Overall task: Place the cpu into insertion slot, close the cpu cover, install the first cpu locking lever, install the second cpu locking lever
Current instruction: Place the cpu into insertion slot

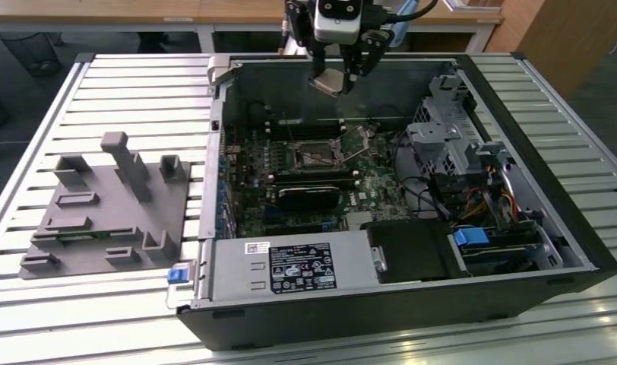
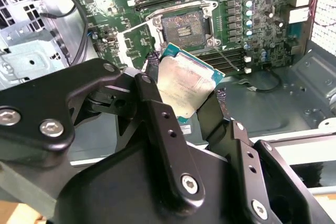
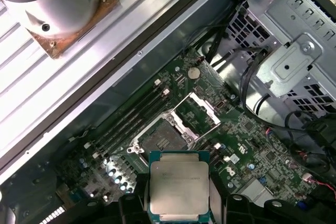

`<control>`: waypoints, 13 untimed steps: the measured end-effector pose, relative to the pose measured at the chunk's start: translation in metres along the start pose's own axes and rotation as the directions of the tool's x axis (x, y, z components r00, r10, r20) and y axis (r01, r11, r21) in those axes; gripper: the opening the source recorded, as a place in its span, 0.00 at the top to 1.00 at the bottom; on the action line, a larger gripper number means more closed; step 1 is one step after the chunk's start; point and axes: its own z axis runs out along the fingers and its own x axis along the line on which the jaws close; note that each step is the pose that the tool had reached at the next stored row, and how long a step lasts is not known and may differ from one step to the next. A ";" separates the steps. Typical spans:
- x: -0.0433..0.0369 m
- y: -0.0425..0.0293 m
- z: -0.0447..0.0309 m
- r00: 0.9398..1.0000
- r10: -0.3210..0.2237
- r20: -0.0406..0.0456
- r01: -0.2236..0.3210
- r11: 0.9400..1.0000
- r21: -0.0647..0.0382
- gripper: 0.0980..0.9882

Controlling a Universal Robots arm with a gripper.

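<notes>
My gripper (image 1: 335,79) hangs over the far wall of the open computer case (image 1: 390,319), shut on the cpu (image 1: 329,80). In both wrist views the cpu (image 2: 186,85) (image 3: 178,184) is a square silvery-tan chip with a green edge, clamped tilted between the black fingers (image 2: 157,114). Below it on the green motherboard lies the insertion slot (image 1: 314,157) (image 2: 184,27) (image 3: 160,140), its dark centre bare. The cpu cover (image 2: 134,43) (image 3: 198,109) stands swung up beside the slot. A thin wire lever (image 2: 230,59) sticks out at the slot's side.
A grey fixture (image 1: 105,205) with upright holders lies on the slatted table (image 1: 45,319) at the exterior view's left. Inside the case are a black block (image 1: 308,194) near the slot, a power supply (image 1: 288,270), a metal drive cage (image 1: 450,137) and cables (image 1: 481,201).
</notes>
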 end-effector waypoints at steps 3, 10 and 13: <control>0.0000 0.0000 0.0002 1.000 0.021 0.002 -0.021 1.000 0.000 0.50; 0.0000 0.0000 0.0006 0.997 0.072 0.006 -0.072 0.997 -0.002 0.50; 0.0000 -0.0001 0.0007 0.996 0.093 0.008 -0.093 0.996 -0.002 0.50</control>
